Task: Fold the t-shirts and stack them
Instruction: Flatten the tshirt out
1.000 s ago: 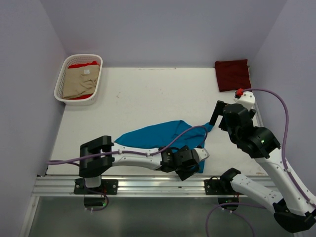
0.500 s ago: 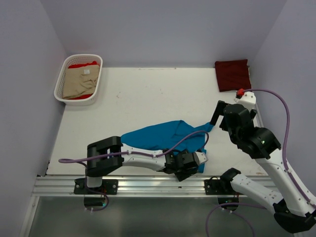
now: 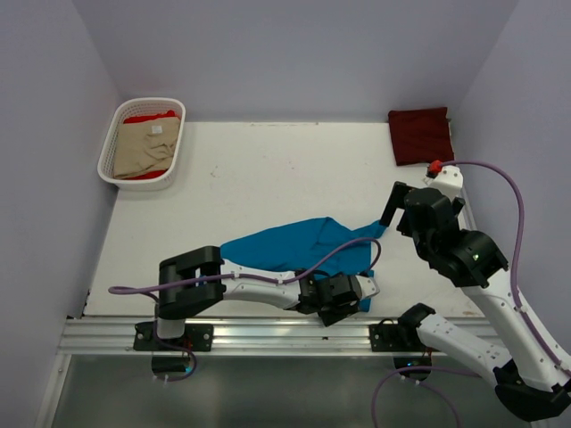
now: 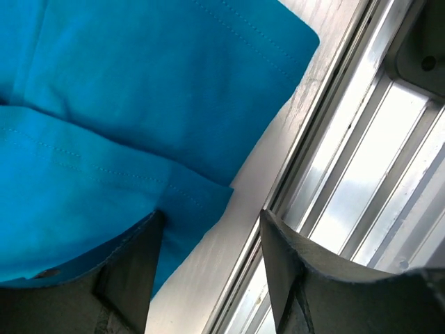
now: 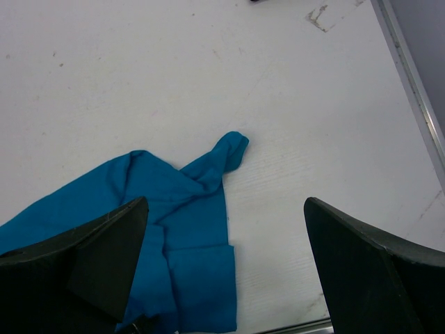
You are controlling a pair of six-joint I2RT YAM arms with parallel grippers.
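Observation:
A crumpled teal-blue t-shirt [image 3: 285,250] lies near the table's front edge. My left gripper [image 3: 364,290] is low at its near right corner. In the left wrist view the left gripper [image 4: 212,233] is open, one finger [image 4: 128,271] resting on the teal-blue t-shirt [image 4: 139,104], with the hem corner between the jaws. My right gripper [image 3: 395,209] hovers wide open just right of the shirt's twisted tip. The right wrist view has the teal-blue t-shirt [image 5: 174,236] below the right gripper [image 5: 226,203]. A folded maroon t-shirt [image 3: 421,135] lies at the back right. Beige [image 3: 141,150] and red [image 3: 150,116] t-shirts fill the basket.
The white slotted basket [image 3: 109,143] stands at the back left corner. An aluminium rail [image 3: 268,334] runs along the near edge, close beside the left fingers, and shows as the rail [image 4: 361,160] in the left wrist view. Purple walls enclose the white table [image 3: 268,169].
The left gripper has come down a little at the shirt's corner and its jaws have narrowed. The left arm's elbow has shifted right. The right arm has not moved.

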